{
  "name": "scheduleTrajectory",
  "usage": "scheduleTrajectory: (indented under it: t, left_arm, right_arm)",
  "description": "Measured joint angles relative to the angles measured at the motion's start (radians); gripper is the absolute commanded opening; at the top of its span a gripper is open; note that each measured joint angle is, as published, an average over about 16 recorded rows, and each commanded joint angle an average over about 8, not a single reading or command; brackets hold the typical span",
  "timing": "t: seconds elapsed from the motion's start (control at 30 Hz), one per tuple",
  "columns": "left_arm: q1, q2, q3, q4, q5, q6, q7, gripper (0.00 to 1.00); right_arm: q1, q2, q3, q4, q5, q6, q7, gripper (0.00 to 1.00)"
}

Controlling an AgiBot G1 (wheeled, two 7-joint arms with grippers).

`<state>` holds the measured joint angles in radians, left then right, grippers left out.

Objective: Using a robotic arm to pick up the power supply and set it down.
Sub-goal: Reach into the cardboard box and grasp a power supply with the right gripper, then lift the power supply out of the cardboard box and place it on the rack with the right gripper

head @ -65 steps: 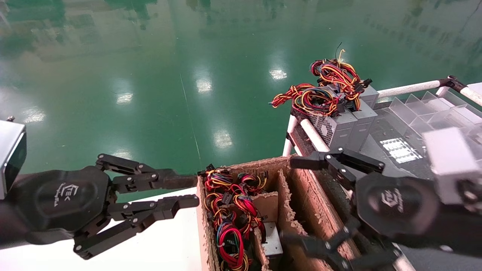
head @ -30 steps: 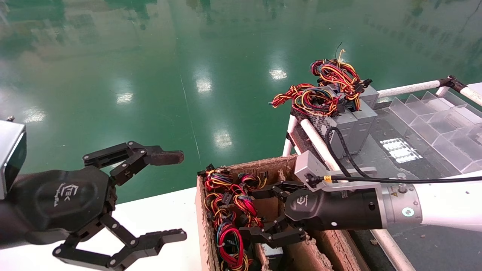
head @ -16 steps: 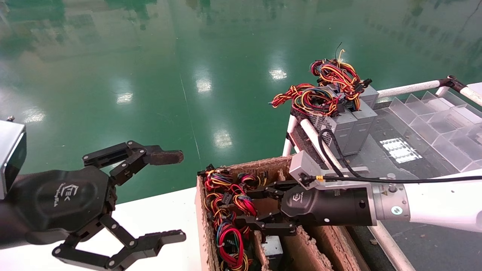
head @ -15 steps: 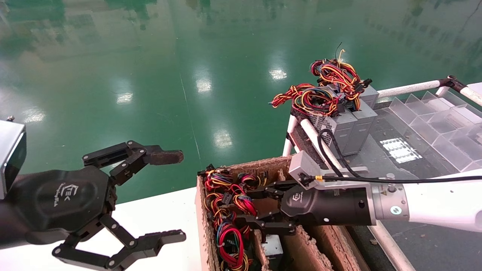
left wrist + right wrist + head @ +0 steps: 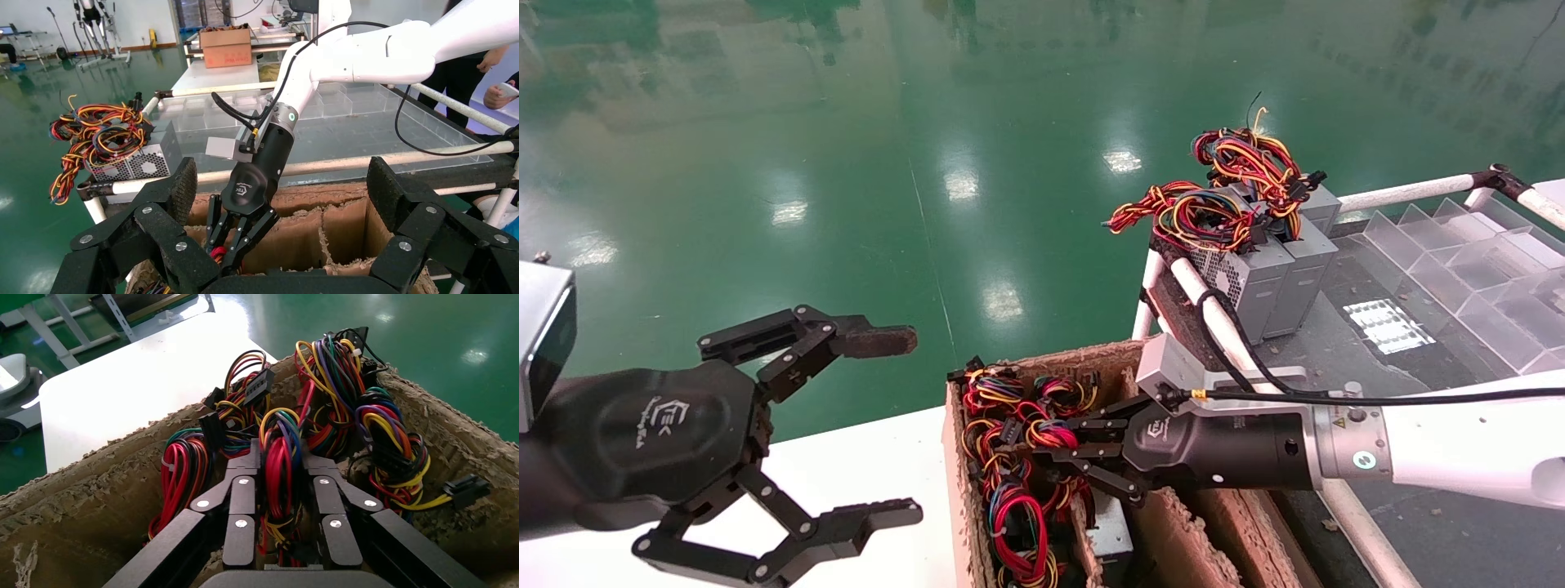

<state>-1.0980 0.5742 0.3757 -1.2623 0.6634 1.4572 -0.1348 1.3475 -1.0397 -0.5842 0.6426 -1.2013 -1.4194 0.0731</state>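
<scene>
My right gripper [image 5: 1042,445] reaches into the cardboard box [image 5: 1173,531] from the right. Its fingers [image 5: 242,496] are on both sides of the red wire bundle [image 5: 280,468] of the power supply, and it is closing on that bundle. The bundle [image 5: 1052,435] sits among other red, yellow and blue wires. A bit of grey metal casing [image 5: 1109,527] shows lower in the box; the rest of the power supply is hidden. My left gripper [image 5: 907,425] hangs open over the white table, left of the box, holding nothing. In the left wrist view it [image 5: 281,190] faces the right gripper [image 5: 231,248].
Two grey power supplies with yellow-orange wires [image 5: 1275,265] stand on the rack behind the box. White tube rails [image 5: 1205,302] edge the rack, and clear plastic dividers [image 5: 1459,245] lie to the right. The white table [image 5: 870,490] is left of the box, green floor beyond.
The right gripper has swung down into the box, pushed further left and is closing its fingers on the red wire bundle. The left gripper opened wide earlier and has stayed put since.
</scene>
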Motion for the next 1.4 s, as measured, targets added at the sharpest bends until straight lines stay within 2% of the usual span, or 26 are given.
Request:
scheduleTrajectory:
  t: [0.3, 0.63, 1.03, 1.4]
  left_arm:
    - [0.000, 0.000, 0.000, 0.000, 0.000, 0.000, 0.000, 1.00]
    - [0.000, 0.000, 0.000, 0.000, 0.000, 0.000, 0.000, 1.00]
    - [0.000, 0.000, 0.000, 0.000, 0.000, 0.000, 0.000, 1.00]
    - [0.000, 0.000, 0.000, 0.000, 0.000, 0.000, 0.000, 1.00]
  right_arm:
    - [-0.027, 0.058, 0.042, 0.054, 0.073, -0.034, 0.027, 0.00]
    - [-0.074, 0.177, 0.103, 0.233, 0.175, -0.062, 0.121, 0.00]
    - [-0.164, 0.310, 0.182, 0.445, 0.274, 0.017, 0.230, 0.00]
    - [-0.186, 0.376, 0.242, 0.507, 0.330, 0.085, 0.272, 0.00]
